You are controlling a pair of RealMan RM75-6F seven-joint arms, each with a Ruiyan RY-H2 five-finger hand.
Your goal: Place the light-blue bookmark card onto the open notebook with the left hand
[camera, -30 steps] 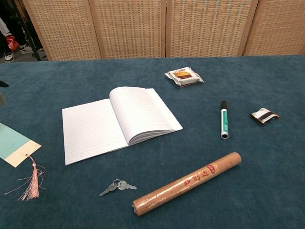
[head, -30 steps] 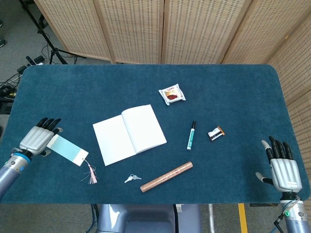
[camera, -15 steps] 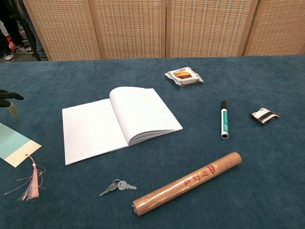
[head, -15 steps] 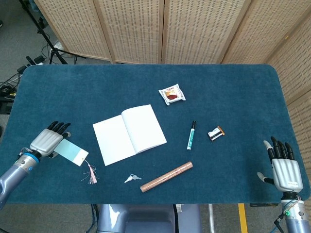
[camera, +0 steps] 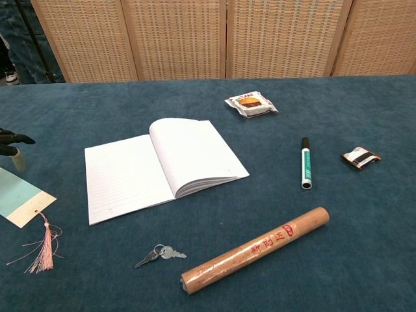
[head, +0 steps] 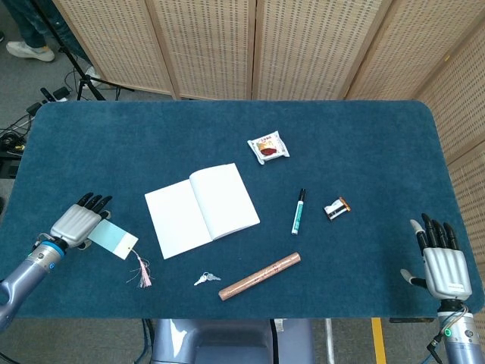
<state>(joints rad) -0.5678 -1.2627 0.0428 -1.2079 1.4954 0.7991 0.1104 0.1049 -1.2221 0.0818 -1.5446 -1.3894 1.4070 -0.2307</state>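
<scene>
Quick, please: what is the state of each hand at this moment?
Left hand: over one end of the light-blue bookmark card; whether it grips the card cannot be told.
Right hand: open, holding nothing.

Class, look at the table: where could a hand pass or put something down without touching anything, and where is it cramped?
Free: the far strip behind the snack packet, and the near-right stretch between the marker and the right hand. Cramped: the near-left, where bookmark, keys and roll border the notebook.
</scene>
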